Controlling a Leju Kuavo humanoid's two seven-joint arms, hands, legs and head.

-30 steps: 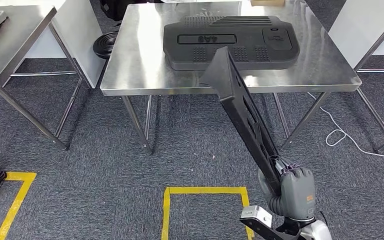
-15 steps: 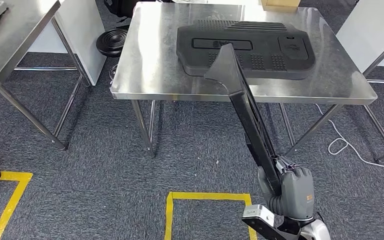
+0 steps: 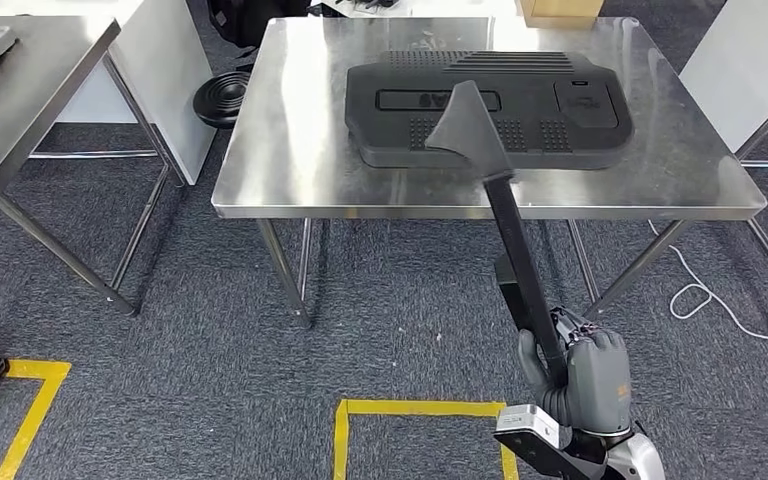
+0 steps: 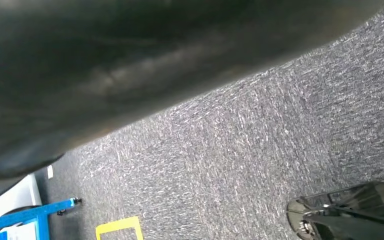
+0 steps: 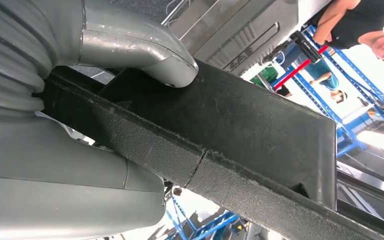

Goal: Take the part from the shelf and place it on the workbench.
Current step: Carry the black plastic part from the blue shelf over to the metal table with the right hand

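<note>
Right hand [image 3: 585, 375] grips long black part [image 3: 505, 230], its tip now nearer over the table [image 3: 290, 150]; left hand's state cannot tell; placement close.

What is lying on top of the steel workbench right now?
One large black moulded panel lies on the workbench. The long black part held by the right hand hides a strip of it.

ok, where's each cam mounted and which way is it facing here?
Head view: high on the body, facing forward and down at the steel workbench and carpet; right hand gripping the long black part.
Left wrist view: at the left wrist, facing down at grey carpet past a blurred dark surface.
Right wrist view: behind the right hand, looking along the long black part.
Shared: head and right wrist views both show that hand, that part and the flat black panel on the workbench.
</note>
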